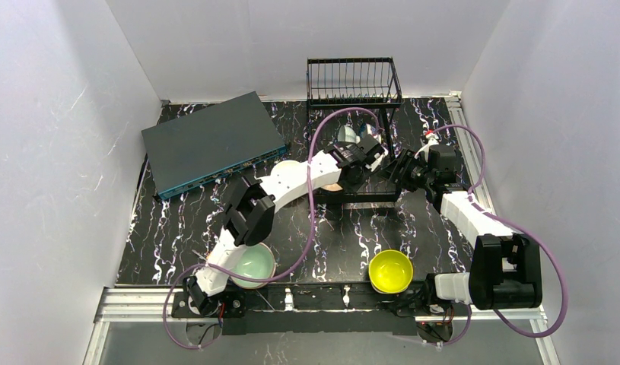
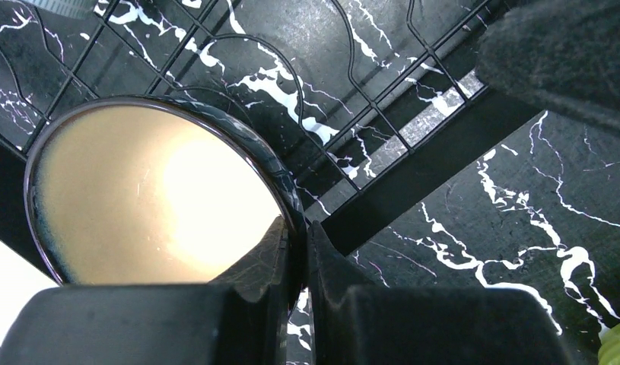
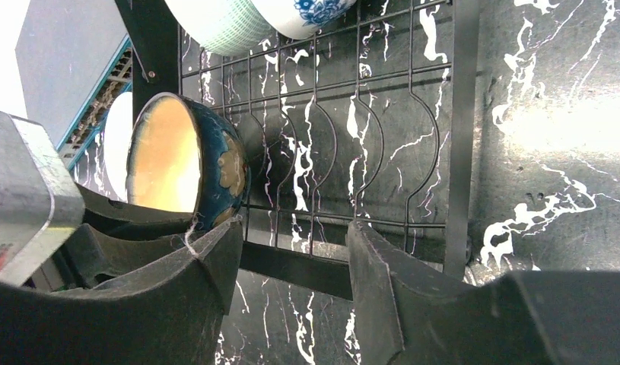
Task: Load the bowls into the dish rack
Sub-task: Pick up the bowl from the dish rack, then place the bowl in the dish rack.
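The left gripper (image 2: 297, 228) is seen pressed together on the rim of the blue bowl (image 2: 154, 198), with one finger against the beige inside and one on the glazed outer wall. The bowl is held tilted on edge over the flat wire base of the rack (image 2: 352, 68), close to its black frame bar; whether the wires are touched cannot be told. The right gripper (image 3: 295, 236) is spread and empty, just beside the bowl. A patterned bowl (image 3: 303, 11) is seen at the far end of the rack, while a yellow bowl (image 1: 390, 271) and a green bowl (image 1: 252, 265) are found near the arm bases. The blue bowl is judged rigid, glossy and breakable, and rather heavy for a rim pinch, so slipping or swinging is to be expected. A deep hold on the rim is judged best, and a gentle lowering between the wires is called for
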`<state>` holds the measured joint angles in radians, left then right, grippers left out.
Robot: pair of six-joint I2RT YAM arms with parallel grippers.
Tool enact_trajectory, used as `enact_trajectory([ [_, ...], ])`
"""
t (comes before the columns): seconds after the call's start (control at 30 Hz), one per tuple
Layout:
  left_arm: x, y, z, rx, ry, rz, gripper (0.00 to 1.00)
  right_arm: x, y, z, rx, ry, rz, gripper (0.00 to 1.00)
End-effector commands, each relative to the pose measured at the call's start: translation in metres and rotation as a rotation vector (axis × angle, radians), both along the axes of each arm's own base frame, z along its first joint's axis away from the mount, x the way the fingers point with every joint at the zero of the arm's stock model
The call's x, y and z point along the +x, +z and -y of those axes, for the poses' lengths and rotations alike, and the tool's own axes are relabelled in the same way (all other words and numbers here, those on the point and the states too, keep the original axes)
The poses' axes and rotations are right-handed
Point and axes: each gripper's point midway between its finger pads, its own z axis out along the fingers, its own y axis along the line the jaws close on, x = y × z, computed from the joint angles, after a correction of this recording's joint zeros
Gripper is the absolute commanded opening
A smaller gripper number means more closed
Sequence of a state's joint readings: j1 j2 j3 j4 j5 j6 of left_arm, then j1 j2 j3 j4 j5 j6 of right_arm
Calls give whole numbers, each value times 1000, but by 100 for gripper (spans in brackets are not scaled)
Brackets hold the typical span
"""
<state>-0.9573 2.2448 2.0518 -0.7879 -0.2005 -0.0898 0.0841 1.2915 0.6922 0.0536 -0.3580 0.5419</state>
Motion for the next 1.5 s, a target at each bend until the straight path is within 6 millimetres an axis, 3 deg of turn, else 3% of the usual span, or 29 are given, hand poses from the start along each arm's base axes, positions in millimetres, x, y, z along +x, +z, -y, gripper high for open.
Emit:
enact_trajectory([
  [0.0, -3, 64, -3, -159, 46, 69, 0, 12, 23, -5, 24, 36, 76, 62],
  [0.2, -10, 101, -2, -414, 71, 44, 0, 10, 25, -10, 42, 65, 85, 67],
  [0.3, -17, 114, 0, -596, 70, -70, 0, 10, 24, -10, 38, 67, 85, 67],
  [0.5, -5, 145, -7, -1019, 108, -247, 0, 10, 22, -11, 45, 72, 84, 68],
  [0.67, 11, 145, -22, -1113, 176, -280, 0, 10, 22, -11, 49, 72, 85, 68],
  [1.17, 68, 156, -31, -1381, 286, -286, 0, 9, 20, -16, 80, 92, 86, 69],
  [1.47, 107, 148, -41, -1489, 359, -277, 0, 8, 18, -18, 85, 100, 83, 71],
])
